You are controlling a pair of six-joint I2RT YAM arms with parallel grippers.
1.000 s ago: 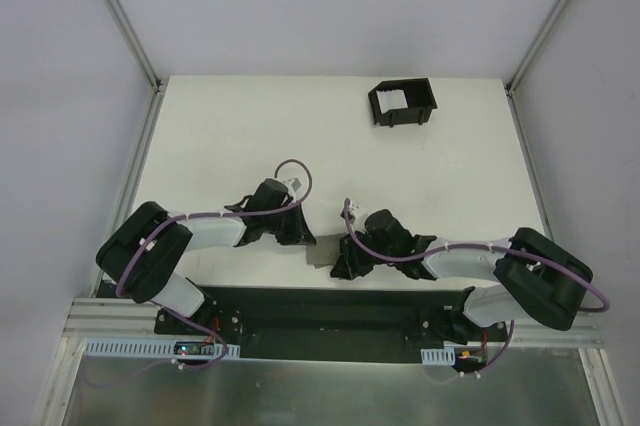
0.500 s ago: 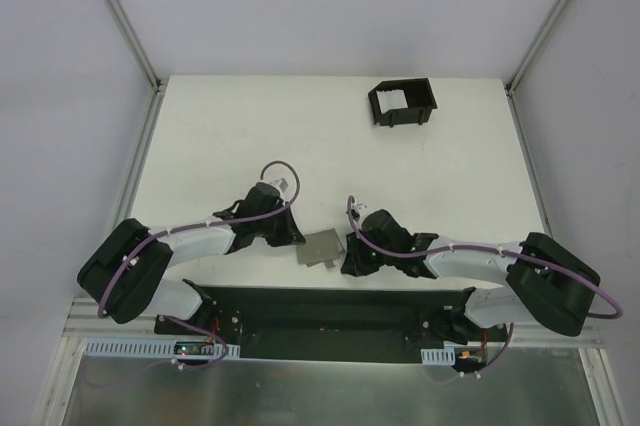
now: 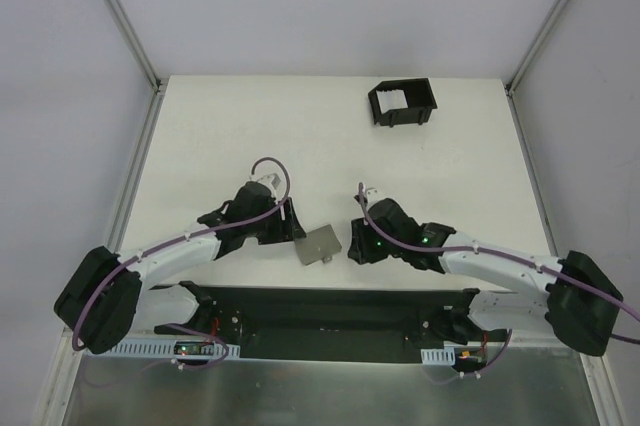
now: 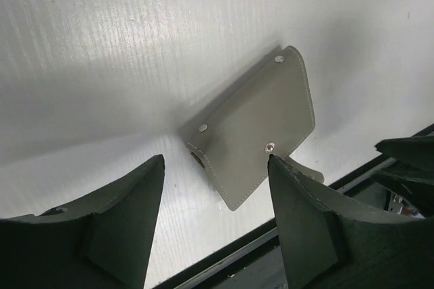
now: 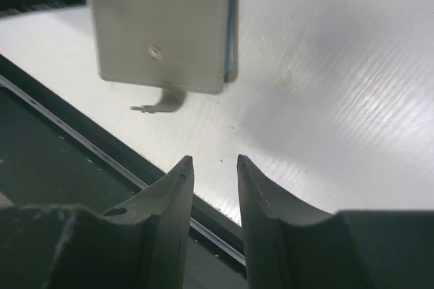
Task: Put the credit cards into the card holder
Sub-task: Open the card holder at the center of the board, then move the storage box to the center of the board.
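Left pincer (image 4: 215, 167) spread, right pincer (image 5: 213, 161) narrowly parted, both empty: let the wallet (image 4: 261, 126) lie, back both arms away.

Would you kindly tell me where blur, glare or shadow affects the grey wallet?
Right wrist view: grey wallet blurred and smeared, table streaked with sheen. Left wrist view: wallet crisp, casting a soft shadow. Top external view: evenly lit, sharp.

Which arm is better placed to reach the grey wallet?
Left, likely. The left gripper is open with the grey wallet just ahead of its fingertips; the right gripper has narrower jaws and sits farther back from it.
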